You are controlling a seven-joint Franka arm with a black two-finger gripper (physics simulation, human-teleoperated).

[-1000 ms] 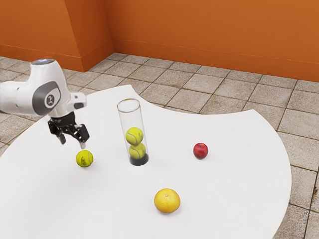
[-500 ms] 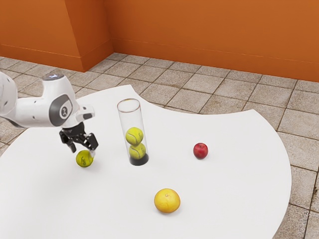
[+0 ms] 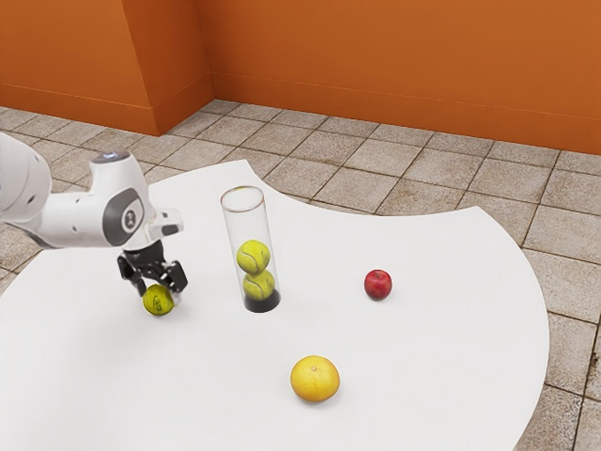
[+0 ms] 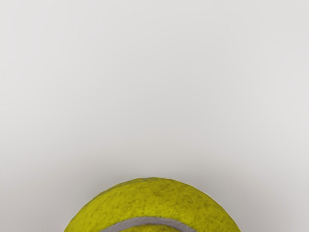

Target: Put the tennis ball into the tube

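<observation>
- Your gripper (image 3: 158,292) is low over the tennis ball (image 3: 158,301) — fingers spread around it.
- You have the ball on the table (image 3: 413,366), apart from the tube (image 3: 246,225).

"Where does the white, rounded Franka arm (image 3: 70,222) come in?"

"From the exterior view's left. It bends low there, then runs nearly level toward the right."

"And the white wrist with its dark grey oval panel (image 3: 122,214)?"

"At the right end of that level stretch, above the black two-finger gripper (image 3: 160,295), which hangs beneath it and points down."

"How do its fingers stand?"

"Spread apart, one farther left, the other farther right, with a pale tip."
</observation>
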